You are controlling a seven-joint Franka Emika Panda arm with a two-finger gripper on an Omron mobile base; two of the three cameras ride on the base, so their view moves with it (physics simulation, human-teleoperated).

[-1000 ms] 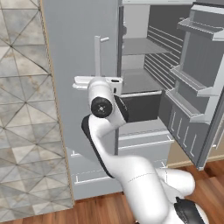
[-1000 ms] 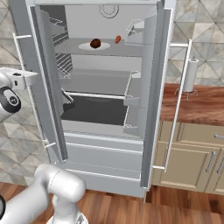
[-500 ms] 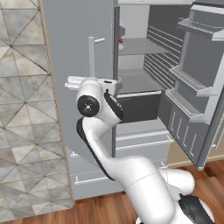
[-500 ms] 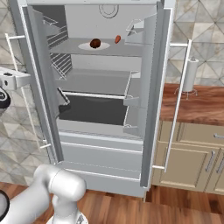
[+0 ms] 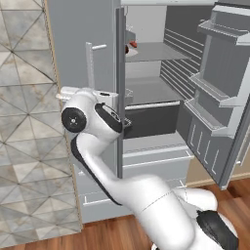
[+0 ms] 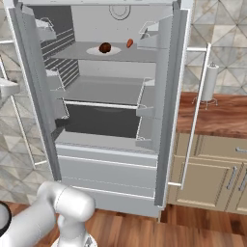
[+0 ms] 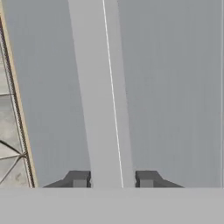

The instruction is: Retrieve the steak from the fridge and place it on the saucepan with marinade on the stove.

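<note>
Arm has swung further left since the earlier frames, its hand now at the left door's outer face; the fridge (image 6: 111, 101) stands with both doors open. Fingers (image 7: 112, 179) closed on a pale door handle (image 7: 103, 94) running up between them. Steak (image 6: 105, 48) on a white plate (image 6: 94, 50), top shelf, well beyond the fingers.

1 fridge (image 6: 111, 159) w/ 2 doors, 1 steak (image 6: 104, 47), 1 paper-towel roll (image 6: 209, 83).

paper towel roll (image 6: 209, 83) upright on wooden counter (image 6: 217, 116) above beige cabinets (image 6: 207, 178).
</note>
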